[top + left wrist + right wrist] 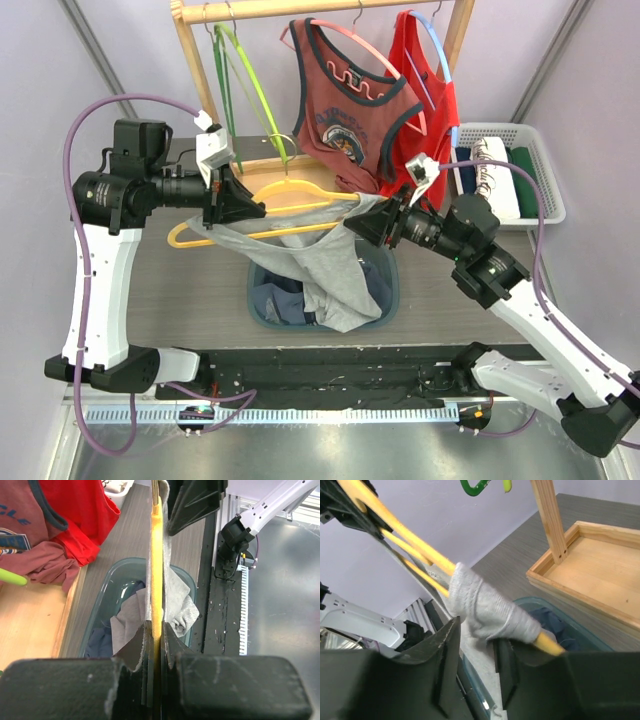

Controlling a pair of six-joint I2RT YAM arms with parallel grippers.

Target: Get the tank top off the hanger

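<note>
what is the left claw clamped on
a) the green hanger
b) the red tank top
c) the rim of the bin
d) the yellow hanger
d, the left claw is shut on the yellow hanger, which runs straight out between its fingers with the grey tank top draped on it

Three tank tops [335, 275], two arms [100, 260] (one rack [195, 60])

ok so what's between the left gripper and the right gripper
The yellow hanger with the grey tank top draped over it, hanging above the blue bin; clearest in the top view.
</note>
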